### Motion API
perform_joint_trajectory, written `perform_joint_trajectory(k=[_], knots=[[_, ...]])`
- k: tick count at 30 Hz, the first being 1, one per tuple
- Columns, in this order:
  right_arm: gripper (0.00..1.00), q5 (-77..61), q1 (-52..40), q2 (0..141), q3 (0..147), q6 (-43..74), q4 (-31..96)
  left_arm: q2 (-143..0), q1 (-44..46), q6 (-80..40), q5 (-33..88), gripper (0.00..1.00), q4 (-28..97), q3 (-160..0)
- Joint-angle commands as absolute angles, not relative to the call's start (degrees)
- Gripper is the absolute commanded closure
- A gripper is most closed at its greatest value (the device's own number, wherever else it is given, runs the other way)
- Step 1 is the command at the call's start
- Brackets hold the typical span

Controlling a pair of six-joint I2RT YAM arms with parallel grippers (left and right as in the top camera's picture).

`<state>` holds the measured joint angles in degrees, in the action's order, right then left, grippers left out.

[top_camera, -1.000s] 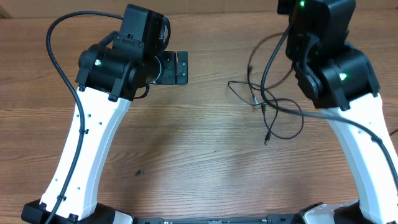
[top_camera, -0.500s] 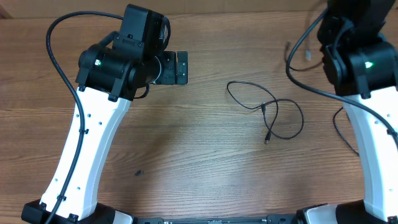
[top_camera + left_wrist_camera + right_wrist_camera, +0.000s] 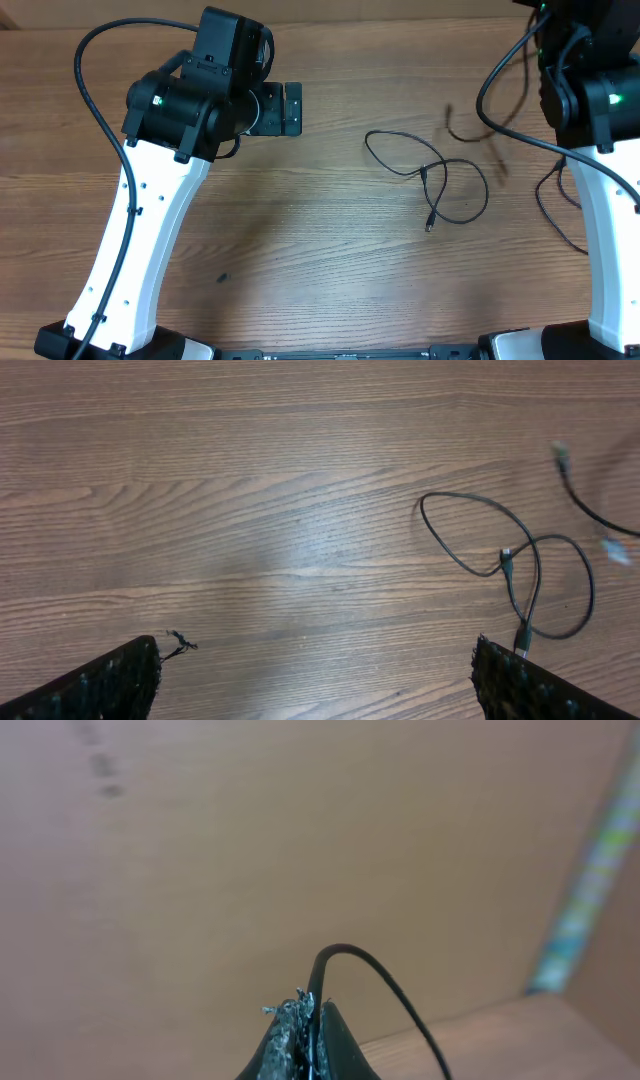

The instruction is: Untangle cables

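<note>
Holds left arm (image 3: 150, 220) bent forward with left fingers (image 3: 120, 682) spread wide; holds right arm (image 3: 600, 210) raised with right fingers (image 3: 290, 1045) pinched on a cable (image 3: 372, 968).

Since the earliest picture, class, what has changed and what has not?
The right gripper, shut on one thin black cable, swung rightward, pulling it clear of the tangle. The other looped black cable stayed on the wooden table; the left gripper stayed open, unmoved.

No legible text, label, brand, number or sign appears in any view (overhead, left wrist, right wrist). The black arm housings (image 3: 185, 105) and the wooden table (image 3: 320, 250) carry no readable marking.
</note>
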<state>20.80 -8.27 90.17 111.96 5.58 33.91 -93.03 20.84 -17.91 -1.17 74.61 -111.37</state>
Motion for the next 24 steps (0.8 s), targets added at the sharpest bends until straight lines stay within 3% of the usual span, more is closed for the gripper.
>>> perform_joint_trajectory(k=[1,9,24], knots=[[0.96,13.4,-8.3,89.0,112.6,6.2,33.5,-93.5,20.6,-18.4,-1.9,0.00,74.6,-112.1],[0.96,16.4,-2.8,91.5,112.4,6.2,35.4,-93.5,20.6,-18.4,-1.9,0.00,74.6,-112.1],[0.96,16.9,20.3,108.0,111.3,6.2,39.6,-93.5,20.6,-18.4,-1.9,0.00,74.6,-112.1]])
